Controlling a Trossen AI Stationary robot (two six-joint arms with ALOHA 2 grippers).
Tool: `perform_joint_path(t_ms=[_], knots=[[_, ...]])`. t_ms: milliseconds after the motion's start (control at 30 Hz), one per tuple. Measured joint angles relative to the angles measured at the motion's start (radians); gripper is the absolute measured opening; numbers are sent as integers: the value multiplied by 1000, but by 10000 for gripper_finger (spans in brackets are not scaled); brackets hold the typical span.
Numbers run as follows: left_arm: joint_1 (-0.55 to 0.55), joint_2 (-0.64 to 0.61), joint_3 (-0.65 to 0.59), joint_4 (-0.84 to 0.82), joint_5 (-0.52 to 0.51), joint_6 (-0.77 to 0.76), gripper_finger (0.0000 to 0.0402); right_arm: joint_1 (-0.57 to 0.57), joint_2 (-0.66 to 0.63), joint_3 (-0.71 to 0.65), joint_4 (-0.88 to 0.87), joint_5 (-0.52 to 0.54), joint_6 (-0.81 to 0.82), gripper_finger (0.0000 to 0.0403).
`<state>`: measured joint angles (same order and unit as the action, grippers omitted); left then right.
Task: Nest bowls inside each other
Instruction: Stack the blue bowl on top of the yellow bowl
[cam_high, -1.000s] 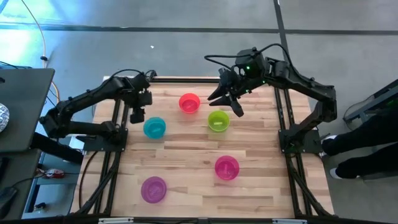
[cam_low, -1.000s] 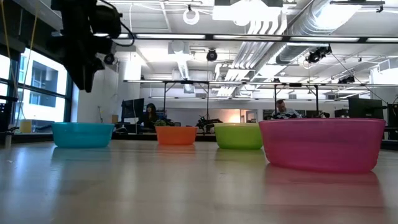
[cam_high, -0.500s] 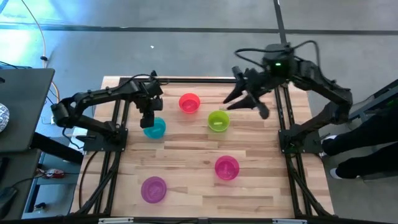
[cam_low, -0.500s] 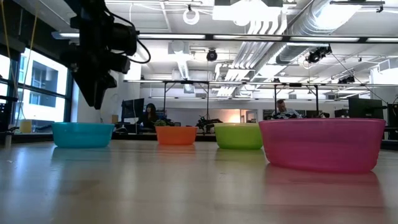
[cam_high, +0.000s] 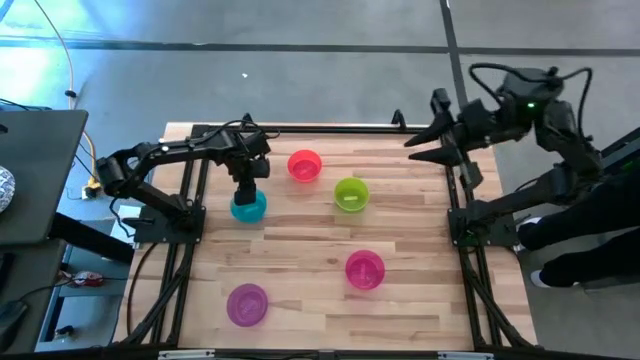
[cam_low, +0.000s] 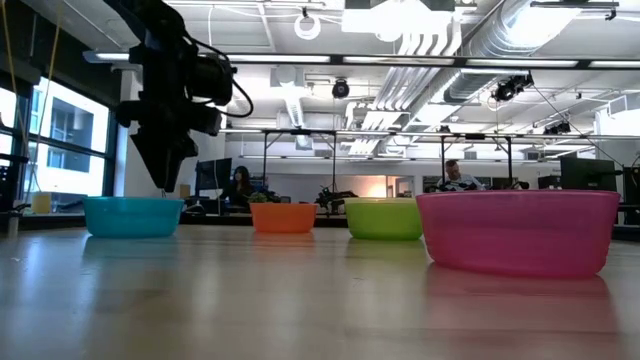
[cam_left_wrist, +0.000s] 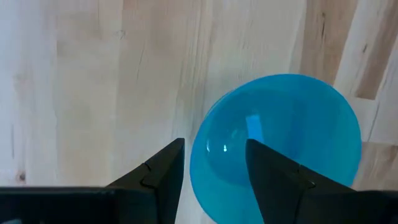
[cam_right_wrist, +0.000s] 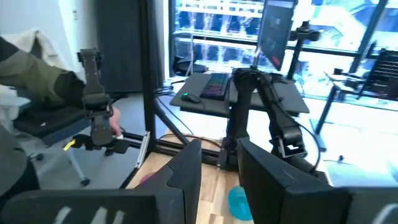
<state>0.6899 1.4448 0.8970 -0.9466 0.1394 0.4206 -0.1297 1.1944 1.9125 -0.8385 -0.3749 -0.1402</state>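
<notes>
Teal bowl (cam_high: 248, 207), at ten o'clock on the table (cam_high: 300, 300): left gripper (cam_high: 246, 193) hovers above with fingers parted, straddling the rim for pickup; right gripper (cam_high: 428, 146), fingers parted and empty, waits at two o'clock.

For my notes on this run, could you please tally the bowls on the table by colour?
Red bowl: 1
Green bowl: 1
Teal bowl: 1
Pink bowl: 1
Purple bowl: 1
Total: 5 bowls in view, none nested.
</notes>
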Motion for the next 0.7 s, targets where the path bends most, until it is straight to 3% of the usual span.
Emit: perform_joint_path(t_ms=[367,500,700], knots=[[0,95,0,31,-9,1,148,22,-36,0,-16,35,0,99],[0,110,0,35,-16,1,111,22,-37,-1,-24,62,0,99],[0,114,0,47,-18,2,19,22,-37,-3,-43,88,-1,99]])
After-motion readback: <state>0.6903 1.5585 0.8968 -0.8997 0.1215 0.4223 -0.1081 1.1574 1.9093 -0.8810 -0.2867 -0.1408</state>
